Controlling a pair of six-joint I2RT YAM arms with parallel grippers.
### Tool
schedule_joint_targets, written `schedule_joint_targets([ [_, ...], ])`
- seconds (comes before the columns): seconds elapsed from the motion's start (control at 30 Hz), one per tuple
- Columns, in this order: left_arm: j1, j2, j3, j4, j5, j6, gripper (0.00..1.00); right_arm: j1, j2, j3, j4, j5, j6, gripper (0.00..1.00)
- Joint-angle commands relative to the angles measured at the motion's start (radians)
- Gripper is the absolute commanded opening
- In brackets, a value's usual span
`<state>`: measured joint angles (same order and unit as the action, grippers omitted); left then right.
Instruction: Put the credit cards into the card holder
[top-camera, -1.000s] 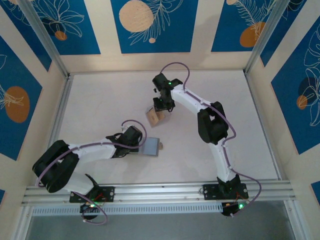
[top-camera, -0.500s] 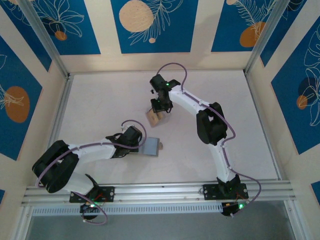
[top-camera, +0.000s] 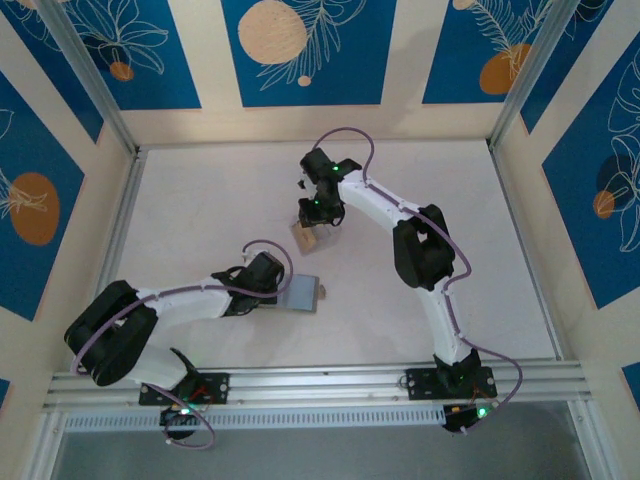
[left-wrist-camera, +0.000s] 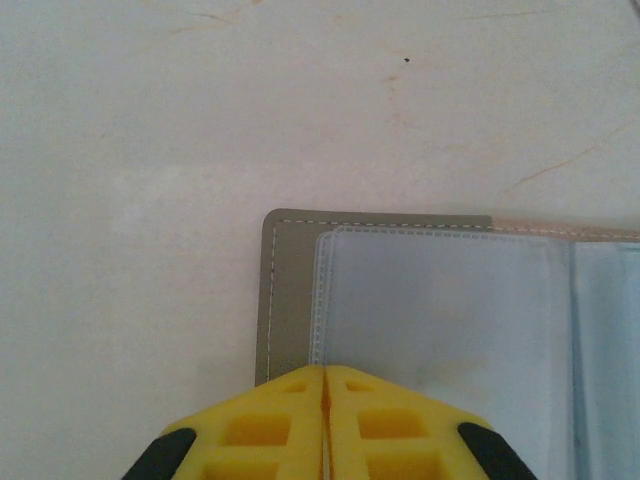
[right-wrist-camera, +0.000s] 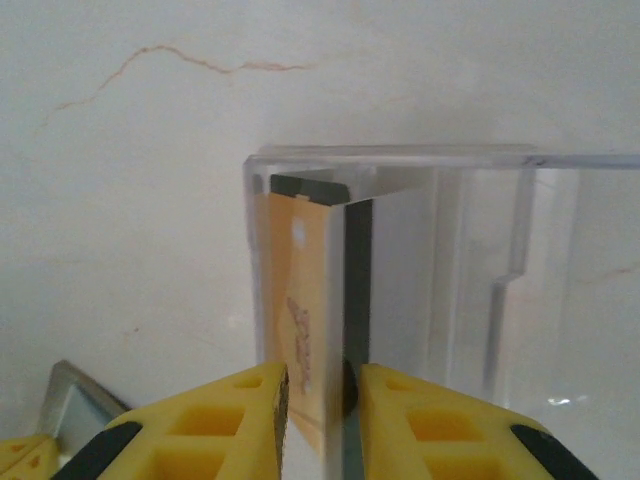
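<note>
The card holder lies open on the table, its grey border and pale-blue pockets facing up. My left gripper is shut with its tips resting on the holder's near edge, nothing between them. The credit cards stand on edge inside a clear plastic case: a tan card and a black card. My right gripper reaches down into the case, and its jaws stand part open on both sides of these cards. A corner of the card holder shows at the lower left of the right wrist view.
The clear case has upright walls and a stepped partition to the right of the cards. The case stands on a pale, faintly cracked table top, just behind the card holder. Metal rails and patterned walls enclose the table.
My right gripper has shifted slightly left over the clear case and its jaws have narrowed slightly around the cards. The left arm and card holder have not moved.
</note>
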<state>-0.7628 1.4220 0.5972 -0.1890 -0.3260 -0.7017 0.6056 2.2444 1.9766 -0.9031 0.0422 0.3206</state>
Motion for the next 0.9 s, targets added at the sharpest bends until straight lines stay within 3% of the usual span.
schedule_joint_targets([
  [0.0, 0.006, 0.028, -0.045, -0.066, 0.071, -0.019, 0.08, -0.006, -0.013, 0.012, 0.005, -0.107, 0.001, 0.28],
  [0.13, 0.005, 0.026, -0.046, -0.066, 0.071, -0.019, 0.08, -0.016, -0.022, 0.002, 0.018, -0.138, 0.009, 0.29],
  [0.43, 0.005, 0.034, -0.048, -0.06, 0.077, -0.021, 0.08, 0.006, 0.006, 0.055, -0.043, 0.047, -0.001, 0.28],
  [0.87, 0.004, 0.041, -0.041, -0.058, 0.085, -0.022, 0.07, 0.004, 0.024, 0.068, -0.048, 0.031, -0.011, 0.25],
])
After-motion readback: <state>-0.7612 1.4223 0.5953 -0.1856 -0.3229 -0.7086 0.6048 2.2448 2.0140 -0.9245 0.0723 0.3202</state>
